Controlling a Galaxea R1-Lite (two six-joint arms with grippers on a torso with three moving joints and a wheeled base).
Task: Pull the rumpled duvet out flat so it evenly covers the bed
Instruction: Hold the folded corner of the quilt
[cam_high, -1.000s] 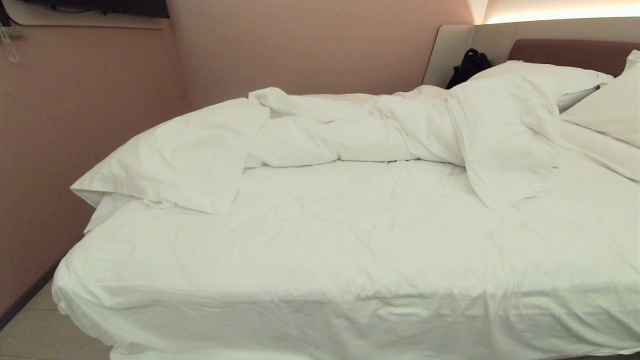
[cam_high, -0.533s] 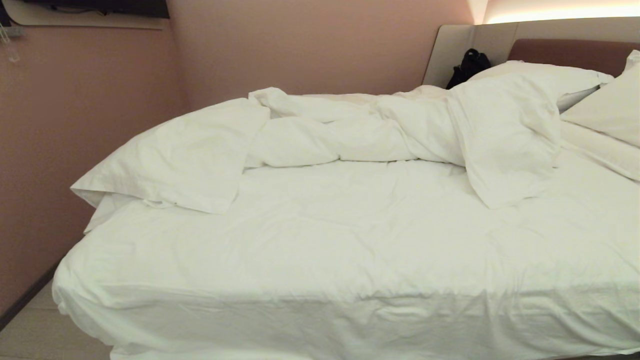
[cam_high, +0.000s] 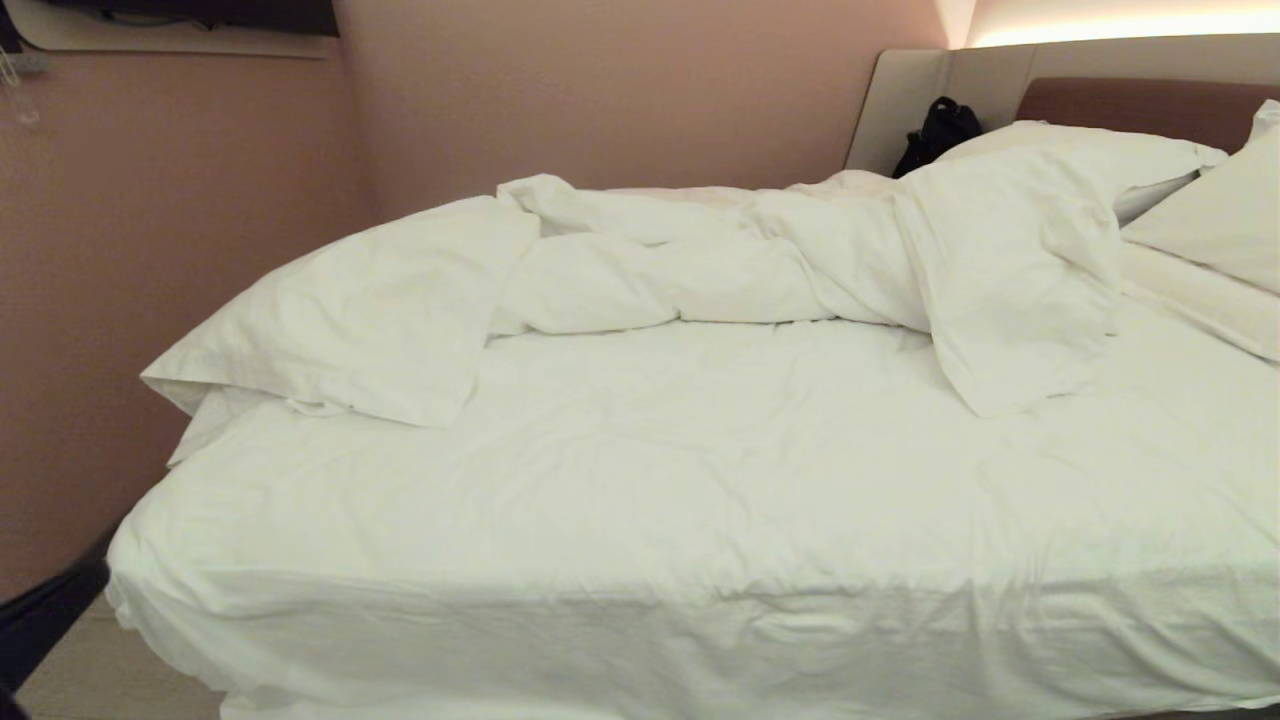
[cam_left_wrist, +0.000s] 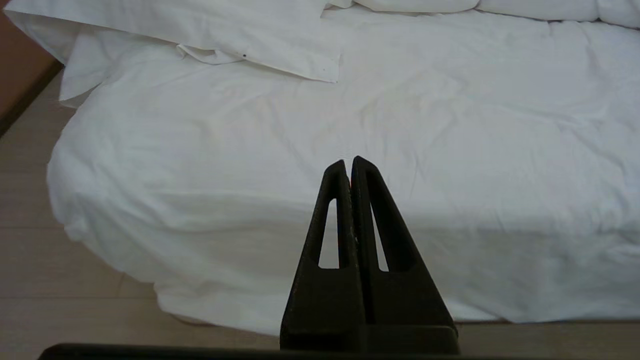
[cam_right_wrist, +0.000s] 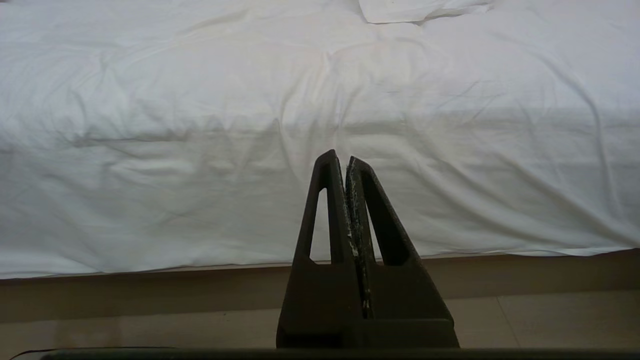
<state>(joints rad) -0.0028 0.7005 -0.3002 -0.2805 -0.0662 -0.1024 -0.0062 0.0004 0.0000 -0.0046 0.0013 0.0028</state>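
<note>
Pink walls (cam_high: 600, 90) frame the bed (cam_high: 1140, 100); its duvet (cam_high: 680, 270) lies bunched along the far side. Left pincer (cam_left_wrist: 349, 161) and right pincer (cam_right_wrist: 339, 156) hover closed, empty.

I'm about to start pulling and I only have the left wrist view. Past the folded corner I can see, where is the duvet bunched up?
Observer: The duvet is heaped in a long ridge along the far side of the bed, by the wall.
Operator: What's at the head end?
Observer: Pillows lie against the headboard, on the right in the head view. A second folded duvet flap lies just short of them.
Operator: And my other gripper?
Observer: The right gripper is shut and holds nothing. It sits low in front of the bed's near side.
</note>
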